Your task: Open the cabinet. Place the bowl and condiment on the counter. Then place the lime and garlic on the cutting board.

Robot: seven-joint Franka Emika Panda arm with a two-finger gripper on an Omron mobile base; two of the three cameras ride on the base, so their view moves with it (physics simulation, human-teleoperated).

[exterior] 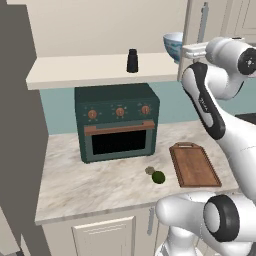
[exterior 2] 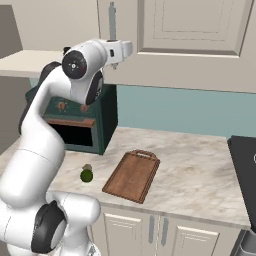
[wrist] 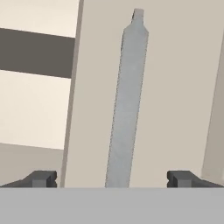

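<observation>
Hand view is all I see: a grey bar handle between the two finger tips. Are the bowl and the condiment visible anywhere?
Observer: Yes. In the left base view the bowl and the condiment stand on an exposed cabinet shelf, left of that handle.
Operator: And the lime and garlic?
Observer: The lime and the garlic lie on the counter, just left of the cutting board, not on it.
</observation>
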